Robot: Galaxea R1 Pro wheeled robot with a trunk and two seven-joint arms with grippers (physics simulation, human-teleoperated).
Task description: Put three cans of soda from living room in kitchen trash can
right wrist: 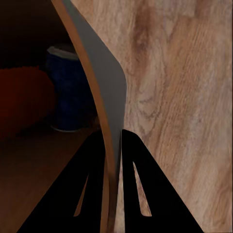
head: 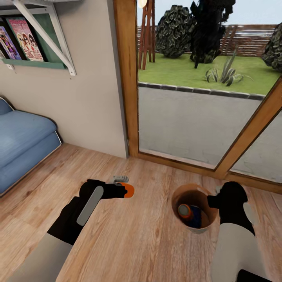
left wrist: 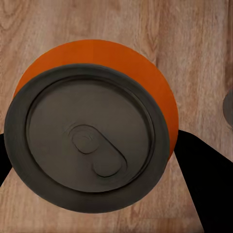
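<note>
While the left arm reached forward over the wood floor (head: 137, 250), its left gripper (head: 124, 190) clamped an orange soda can (left wrist: 92, 141), grey pull-tab end facing the wrist camera. Beside it, the right gripper (right wrist: 112, 141) pinched the rim of the copper-brown trash can (head: 177, 196), which contained another orange can (head: 185, 211).

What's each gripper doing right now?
Left gripper: shut on a soda can.
Right gripper: shut on the bin's rim.
</note>
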